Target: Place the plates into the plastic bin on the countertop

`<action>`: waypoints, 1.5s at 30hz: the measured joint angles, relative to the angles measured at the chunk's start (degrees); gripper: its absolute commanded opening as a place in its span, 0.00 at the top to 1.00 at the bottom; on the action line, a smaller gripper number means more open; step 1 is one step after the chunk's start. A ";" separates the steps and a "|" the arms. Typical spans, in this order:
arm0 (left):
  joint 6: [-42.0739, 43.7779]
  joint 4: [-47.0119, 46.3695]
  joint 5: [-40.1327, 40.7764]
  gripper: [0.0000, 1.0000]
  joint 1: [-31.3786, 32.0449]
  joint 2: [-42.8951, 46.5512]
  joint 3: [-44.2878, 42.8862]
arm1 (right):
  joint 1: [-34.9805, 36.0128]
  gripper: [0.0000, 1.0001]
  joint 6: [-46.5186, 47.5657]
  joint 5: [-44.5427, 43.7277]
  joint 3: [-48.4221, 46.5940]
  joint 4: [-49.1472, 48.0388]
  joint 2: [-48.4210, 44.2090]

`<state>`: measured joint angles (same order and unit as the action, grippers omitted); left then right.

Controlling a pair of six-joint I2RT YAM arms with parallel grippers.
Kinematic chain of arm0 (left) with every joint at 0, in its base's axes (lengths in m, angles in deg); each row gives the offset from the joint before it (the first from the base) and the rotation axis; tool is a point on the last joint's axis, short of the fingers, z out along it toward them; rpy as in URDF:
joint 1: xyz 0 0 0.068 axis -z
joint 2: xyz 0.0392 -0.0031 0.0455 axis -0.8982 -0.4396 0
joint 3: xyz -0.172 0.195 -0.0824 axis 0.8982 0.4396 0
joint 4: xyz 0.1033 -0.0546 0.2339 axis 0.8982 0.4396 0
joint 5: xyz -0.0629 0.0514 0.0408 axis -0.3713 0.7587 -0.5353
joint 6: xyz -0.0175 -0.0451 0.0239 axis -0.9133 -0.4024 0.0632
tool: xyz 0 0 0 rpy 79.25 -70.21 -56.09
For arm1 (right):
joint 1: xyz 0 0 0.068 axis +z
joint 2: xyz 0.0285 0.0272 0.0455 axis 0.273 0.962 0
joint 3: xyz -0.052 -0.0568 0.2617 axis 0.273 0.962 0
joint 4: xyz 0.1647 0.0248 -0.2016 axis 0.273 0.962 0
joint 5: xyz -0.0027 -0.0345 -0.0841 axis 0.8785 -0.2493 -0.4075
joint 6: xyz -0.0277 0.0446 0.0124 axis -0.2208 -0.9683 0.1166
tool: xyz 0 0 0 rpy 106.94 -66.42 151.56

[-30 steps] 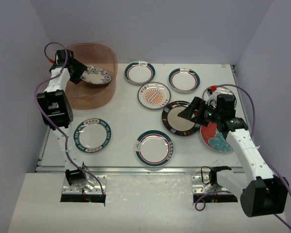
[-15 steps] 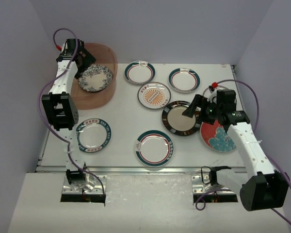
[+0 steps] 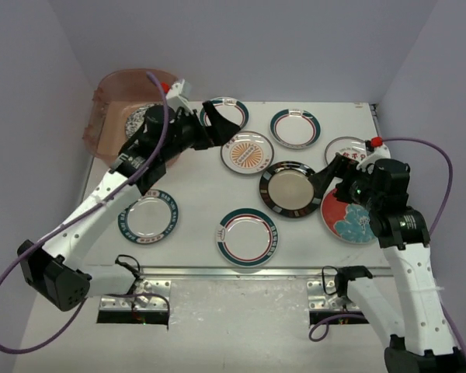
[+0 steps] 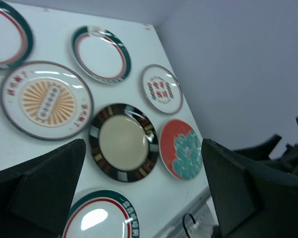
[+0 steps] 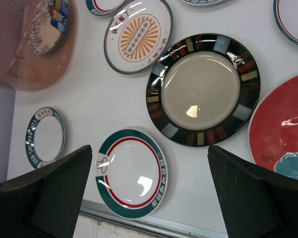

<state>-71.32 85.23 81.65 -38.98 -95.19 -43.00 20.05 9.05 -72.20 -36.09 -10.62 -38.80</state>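
The plastic bin (image 3: pixel 101 116) stands at the far left with a blue floral plate (image 3: pixel 133 121) inside it. My left gripper (image 3: pixel 224 124) hangs open and empty above a green-and-red rimmed plate (image 3: pixel 234 106) beside the bin. In the left wrist view, the left gripper (image 4: pixel 143 144) frames the black-gold plate (image 4: pixel 123 142) far below. My right gripper (image 3: pixel 332 175) is open and empty, raised between the black-gold plate (image 3: pixel 289 189) and the teal-red plate (image 3: pixel 349 219). In the right wrist view, the right gripper (image 5: pixel 150 148) looks down on a green-and-red rimmed plate (image 5: pixel 131 173).
On the countertop (image 3: pixel 194 194) also lie an orange sunburst plate (image 3: pixel 247 152), a green-and-red rimmed plate (image 3: pixel 295 128), a red-character plate (image 3: pixel 356 144), a front green-and-red rimmed plate (image 3: pixel 247 237) and a blue-rimmed plate (image 3: pixel 148 217). Walls close in at the left, the back and the right.
My left gripper opened, left the floral plate in the bin and swung right over the plates. The bin stayed in place. My right gripper pulled back a little to the right.
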 measured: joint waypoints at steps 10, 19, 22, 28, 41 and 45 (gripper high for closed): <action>-4.22 -15.33 -13.67 0.00 7.69 -18.70 13.83 | 0.00 0.01 -0.15 2.82 -0.64 4.34 -6.74; -6.41 -17.49 -17.46 0.05 7.72 -33.12 15.08 | 0.00 0.01 -0.20 6.22 4.74 4.03 -6.29; -7.04 -19.71 -18.70 0.07 7.69 -34.96 14.81 | 0.00 0.01 -0.25 7.16 6.03 3.25 -5.81; -9.28 -25.73 -21.71 0.19 7.72 -39.39 12.27 | 0.00 0.01 -0.64 9.17 7.53 0.97 -5.55; -15.59 -35.05 -23.77 0.62 7.61 -47.15 8.80 | 0.00 0.01 -3.29 13.92 10.94 -4.91 -6.92; -17.12 -37.20 -24.49 0.71 7.59 -48.61 8.85 | 0.00 0.01 -3.84 14.97 11.05 -6.11 -7.25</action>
<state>-88.44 48.03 57.16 -31.39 -143.80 -34.14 20.05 5.21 -57.22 -25.04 -16.73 -46.04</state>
